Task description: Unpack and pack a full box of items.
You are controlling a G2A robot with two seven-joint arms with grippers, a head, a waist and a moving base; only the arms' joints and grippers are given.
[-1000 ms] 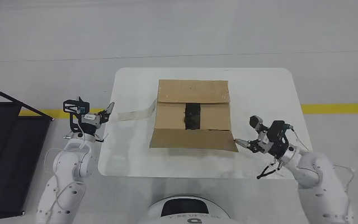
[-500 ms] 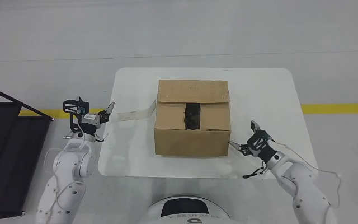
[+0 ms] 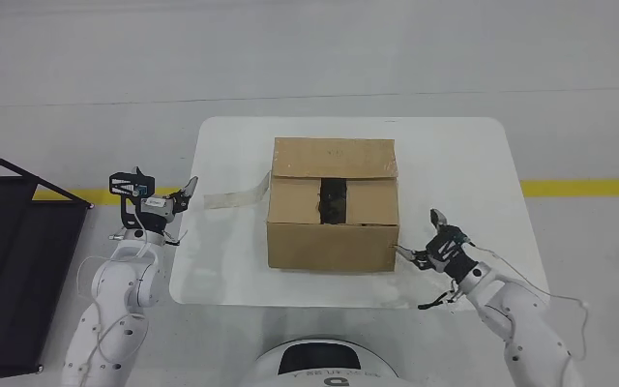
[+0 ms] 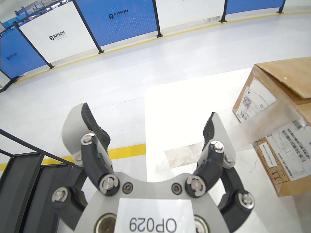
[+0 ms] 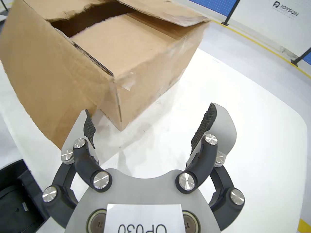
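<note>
— Where do we find the box?
— The box [image 3: 334,203] sits in the middle of the counter [image 3: 455,155], one long side facing us. Its far flap [image 5: 145,1] tilts up a little. The inner flaps [image 5: 126,39] lie folded in with a ragged dark gap [image 3: 334,200] between them. Something dark shows in that gap; we cannot tell what.
— And the right tool?
— We see the right tool [image 5: 149,110] low over the counter at the box's near right corner, spread wide and holding nothing. One finger [image 5: 88,122] is just beside the front wall; whether it touches, we cannot tell.
— The left tool?
— The left tool [image 4: 148,112] hangs at the counter's left edge, well apart from the box, also spread, with nothing between its pads.
— Anything between it and the box?
— A strip of clear tape [image 3: 237,193] runs from the box's left side down onto the counter and ends near the left tool. In the left wrist view it passes behind one pad, so we cannot tell if they touch. Labels [image 4: 286,141] are stuck on that same side of the box.
— What else do we note?
— A black rack [image 3: 29,252] stands on the floor [image 3: 290,58] left of the counter. A yellow line [image 3: 571,187] crosses the floor, and blue and white panels [image 4: 116,15] fence the room beyond.
</note>
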